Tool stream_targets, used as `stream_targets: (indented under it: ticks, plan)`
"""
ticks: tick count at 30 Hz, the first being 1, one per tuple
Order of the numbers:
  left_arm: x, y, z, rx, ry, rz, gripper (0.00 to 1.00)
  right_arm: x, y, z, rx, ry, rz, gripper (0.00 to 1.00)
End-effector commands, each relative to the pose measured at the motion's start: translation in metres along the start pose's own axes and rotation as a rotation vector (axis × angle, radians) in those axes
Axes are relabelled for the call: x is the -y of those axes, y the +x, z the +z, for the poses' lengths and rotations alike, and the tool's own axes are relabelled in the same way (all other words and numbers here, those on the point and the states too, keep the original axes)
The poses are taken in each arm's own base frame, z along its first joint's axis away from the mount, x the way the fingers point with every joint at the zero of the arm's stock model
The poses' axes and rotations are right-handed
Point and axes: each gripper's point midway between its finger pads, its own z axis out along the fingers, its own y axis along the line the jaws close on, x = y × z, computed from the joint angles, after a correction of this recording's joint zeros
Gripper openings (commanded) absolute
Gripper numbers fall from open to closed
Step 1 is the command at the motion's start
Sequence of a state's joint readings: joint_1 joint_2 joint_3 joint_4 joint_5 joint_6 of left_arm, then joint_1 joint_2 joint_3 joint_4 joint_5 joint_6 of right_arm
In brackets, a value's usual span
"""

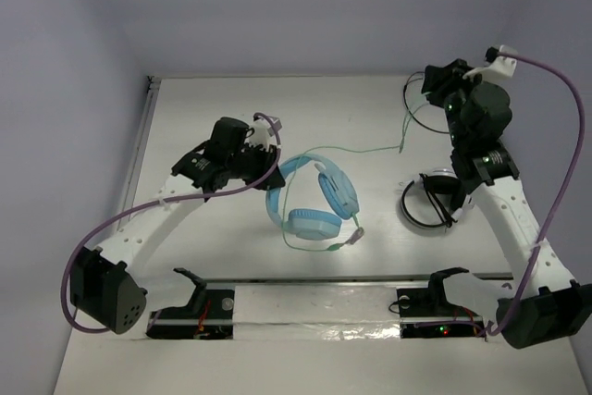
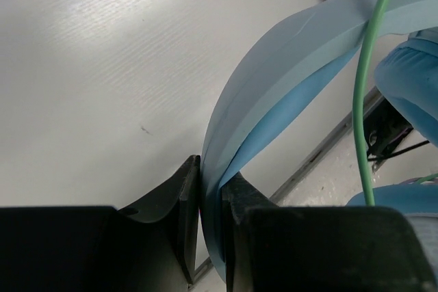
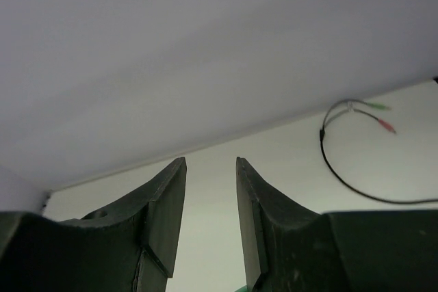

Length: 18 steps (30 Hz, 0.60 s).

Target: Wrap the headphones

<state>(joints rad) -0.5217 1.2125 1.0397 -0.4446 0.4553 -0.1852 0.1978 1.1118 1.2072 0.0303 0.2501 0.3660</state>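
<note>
Black fingers of the left gripper (image 2: 211, 189) fill the bottom of the left wrist view, pressed shut on the headband of the headphones (image 2: 287, 66). The band is a smooth, flat strip, pale blue on its outer face and a deeper blue inside, and it arches up toward 1 o'clock from the grip. A thin pale green cable (image 2: 359, 100) hangs across it, round in section and slightly glossy.

From above, the headphones (image 1: 313, 222) sit near the middle of the white table (image 1: 231, 117). The left gripper is at their 9 o'clock and the two padded oval ear cups lie toward 4 o'clock of the band. The green cable loops around the cups and a loose run trails off toward 2 o'clock.

The table is matte with a faint grain. A round black-and-white coil (image 1: 427, 199) lies at 3 o'clock of the headphones, well apart from them. A thin black cable (image 3: 328, 162) with green and red tips curls on the table near the far right corner.

The right gripper (image 3: 211, 162) is raised at 1 o'clock of the headphones, its wedge-shaped jaws parted with nothing between the tips.
</note>
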Motion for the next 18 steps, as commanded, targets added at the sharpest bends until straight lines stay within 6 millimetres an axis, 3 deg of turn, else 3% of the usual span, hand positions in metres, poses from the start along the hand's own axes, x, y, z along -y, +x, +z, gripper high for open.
stream_targets:
  ticks: [1, 4, 5, 7, 12, 18]
  plan:
    - [0.02, -0.045, -0.032, 0.179, 0.088, 0.014, 0.0, 0.018, 0.014, -0.015, -0.004, 0.057, 0.035, 0.0]
    - [0.019, -0.07, -0.055, 0.28, 0.089, 0.002, 0.0, 0.022, 0.043, -0.019, -0.063, 0.05, 0.078, 0.0]
    - [0.013, -0.077, -0.061, 0.309, 0.054, -0.004, 0.0, 0.029, 0.067, -0.021, -0.111, 0.054, 0.082, 0.0]
    - [0.007, -0.084, -0.071, 0.352, 0.002, 0.0, 0.0, 0.035, 0.085, -0.024, -0.134, 0.062, 0.101, 0.0]
    - [0.002, -0.089, -0.071, 0.327, -0.015, -0.005, 0.0, 0.053, 0.139, -0.031, -0.242, 0.09, 0.107, 0.0]
    - [-0.008, -0.108, -0.085, 0.368, -0.119, -0.01, 0.0, 0.048, 0.182, -0.037, -0.346, 0.018, 0.157, 0.0]
